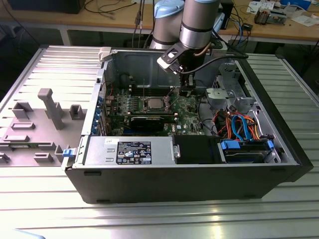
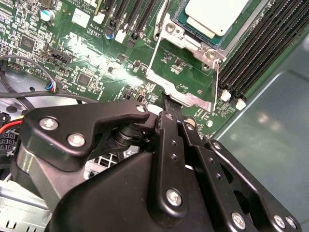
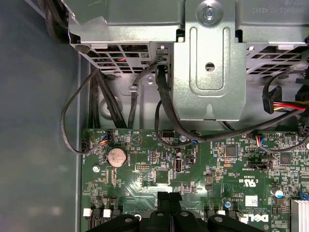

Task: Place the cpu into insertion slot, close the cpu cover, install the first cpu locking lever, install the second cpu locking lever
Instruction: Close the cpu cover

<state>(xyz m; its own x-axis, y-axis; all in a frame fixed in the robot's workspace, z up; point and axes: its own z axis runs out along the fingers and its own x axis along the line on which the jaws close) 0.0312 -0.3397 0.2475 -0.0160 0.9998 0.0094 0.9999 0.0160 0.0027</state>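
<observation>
Cpu [image 2: 215, 14]: sitting in insertion slot [image 2: 189, 41]. Cpu cover [image 2: 195, 99]: lying open alongside. Gripper [image 2: 173, 106]: fingers pressing narrowly together, tips touching the cover's outer edge.

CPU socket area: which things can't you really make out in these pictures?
1. The cpu: second wrist view, cut off by the picture's edge.
2. The cpu cover: second wrist view, near edge hidden behind the gripper; contact unclear.
3. The insertion slot: exterior view, too small to judge the cpu's seating.
</observation>
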